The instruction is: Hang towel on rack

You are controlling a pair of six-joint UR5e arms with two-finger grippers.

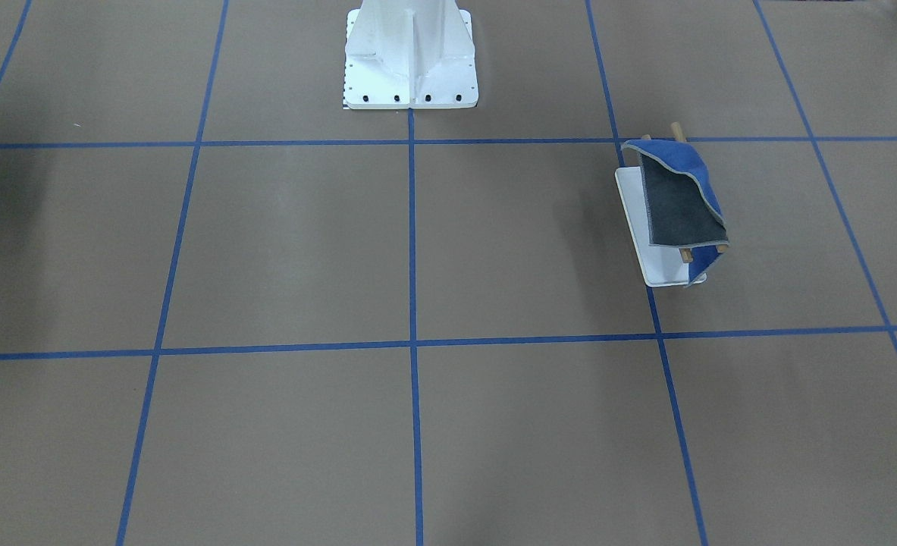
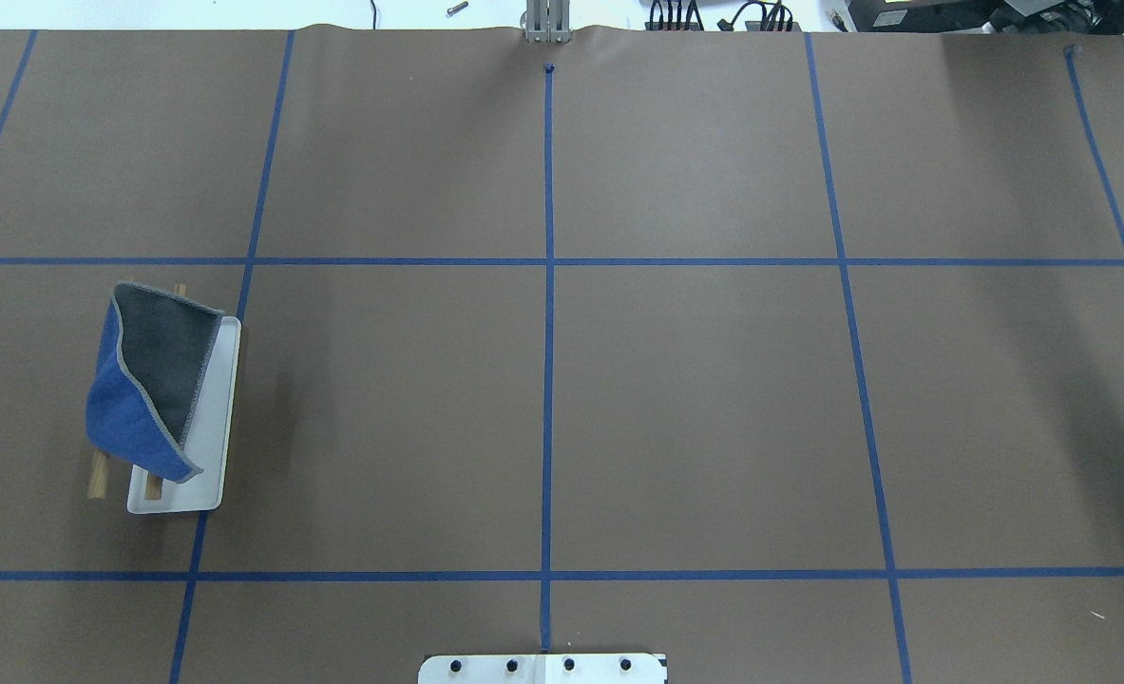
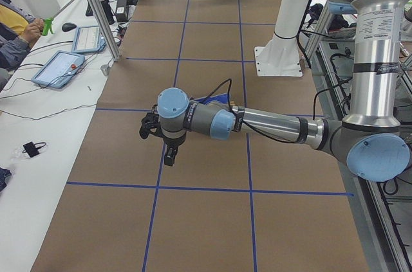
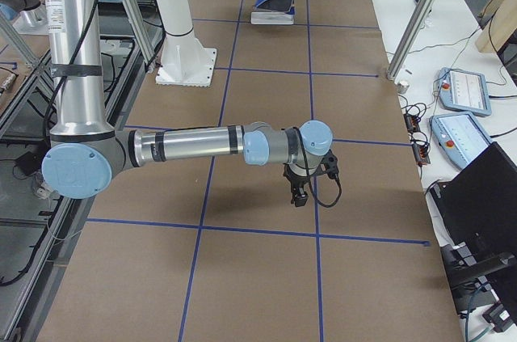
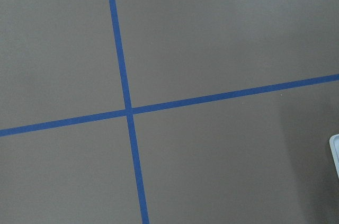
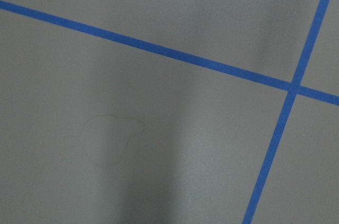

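The towel drapes over the rods of the rack, near my left gripper and well apart from my right gripper. Both grippers hang above the table. I cannot tell whether either is open or closed.

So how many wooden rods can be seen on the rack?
2. The outer rod ends beside the white tray base; the inner rod ends above it. The towel covers most of both.

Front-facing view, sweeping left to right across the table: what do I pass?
Big white bolted pedestal → small white-tray rack with wooden rods, carrying the blue-and-grey square towel draped over it.
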